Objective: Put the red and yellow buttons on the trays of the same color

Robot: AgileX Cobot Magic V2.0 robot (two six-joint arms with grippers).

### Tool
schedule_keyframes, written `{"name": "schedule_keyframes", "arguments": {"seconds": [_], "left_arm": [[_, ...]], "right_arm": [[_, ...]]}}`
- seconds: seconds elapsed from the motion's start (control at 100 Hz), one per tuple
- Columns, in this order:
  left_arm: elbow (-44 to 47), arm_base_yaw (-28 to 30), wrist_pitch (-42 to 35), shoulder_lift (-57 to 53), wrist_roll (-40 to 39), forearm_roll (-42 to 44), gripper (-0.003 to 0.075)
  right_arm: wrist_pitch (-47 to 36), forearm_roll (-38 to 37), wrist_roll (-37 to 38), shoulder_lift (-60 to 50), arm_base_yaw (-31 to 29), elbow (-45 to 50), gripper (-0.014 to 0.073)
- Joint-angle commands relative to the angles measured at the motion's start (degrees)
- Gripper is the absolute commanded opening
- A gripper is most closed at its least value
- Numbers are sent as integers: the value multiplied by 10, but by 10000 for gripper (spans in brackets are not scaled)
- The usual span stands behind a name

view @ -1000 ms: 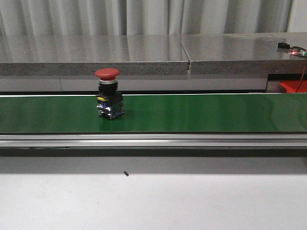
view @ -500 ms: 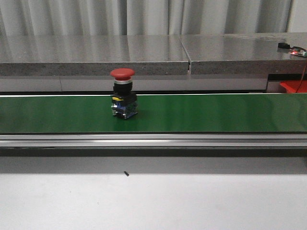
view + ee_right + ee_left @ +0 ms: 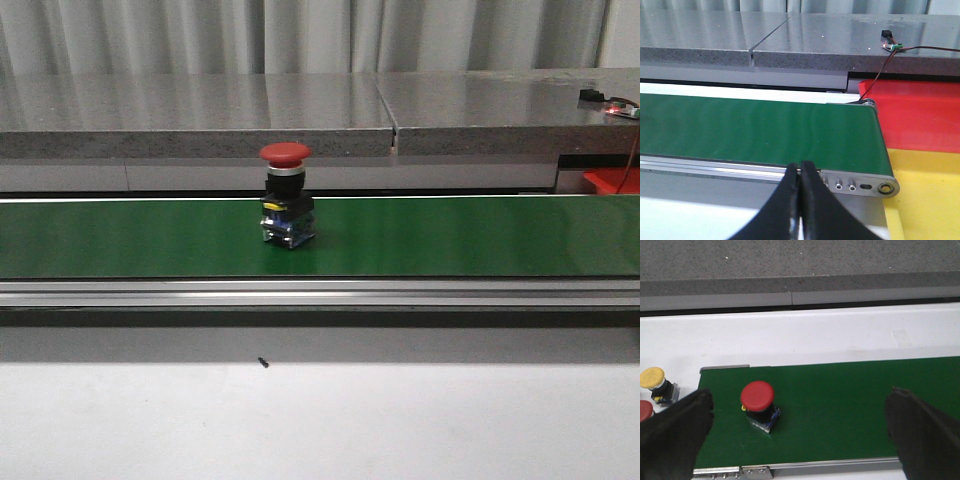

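On the green conveyor belt (image 3: 450, 235), a bit left of its middle in the front view, the red mushroom button (image 3: 287, 195) stands upright on its contact block, nothing touching it. Off the belt's left end, seen from my left wrist, a yellow button (image 3: 653, 382) waits on the white surface, with the edge of another red button (image 3: 644, 410) just beside it. My left gripper (image 3: 800, 427) hangs above the belt with fingers wide apart, the red button between them but nearer the left finger (image 3: 677, 430). To grab well I'd centre the fingers on the black body under the cap, come down straight, and time the closing, since I judge the belt may be carrying it rightward. My right gripper (image 3: 800, 200) sits near the belt's right end, fingers pressed together, holding nothing. Beyond that end lie the red tray (image 3: 920, 115) and, nearer me, the yellow tray (image 3: 930, 200); the visible parts of both hold no buttons. Red button goes to the red tray, so nothing is sorted yet, I judge.
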Motion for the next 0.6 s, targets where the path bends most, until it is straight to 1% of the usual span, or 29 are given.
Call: {"name": "schedule_keyframes", "arguments": {"seconds": [0.0, 0.16, 0.25, 0.3, 0.34, 0.35, 0.37, 0.42, 0.44, 0.49, 0.51, 0.54, 0.59], "left_arm": [[36, -5, -50, -61, 0, 2, 671], [112, -5, -50, -157, 0, 3, 661], [143, -5, -50, -196, 0, 3, 589], [156, -5, -52, -212, 0, 3, 519], [163, -5, -53, -222, 0, 3, 440], [165, -5, -53, -223, 0, 3, 411], [168, -5, -53, -227, 0, 3, 380], [171, -5, -53, -231, 0, 3, 250], [172, -5, -53, -231, 0, 3, 216], [172, -5, -54, -232, 0, 3, 81], [172, -5, -54, -232, 0, 3, 48], [172, -5, -54, -232, 0, 3, -24], [172, -5, -55, -232, 0, 3, -20]], "right_arm": [[-45, -7, -2, -11, 0, -9, -69], [-50, -7, -2, -11, 0, -9, -69], [-63, -7, -2, -11, 0, -9, -69], [-72, -7, -2, -11, 0, -9, -69], [-78, -7, -2, -11, 0, -9, -69], [-78, -7, -2, -11, 0, -9, -69], [-88, -7, -2, -11, 0, -9, -69], [-100, -7, -2, -11, 0, -10, -69], [-105, -7, -2, -11, 0, -10, -69], [-111, -7, -2, -11, 0, -16, -69], [-111, -7, -2, -11, 0, -20, -69], [-110, -5, -2, -11, 0, -27, -69], [-105, 2, -2, -9, 0, -42, -69]]}}
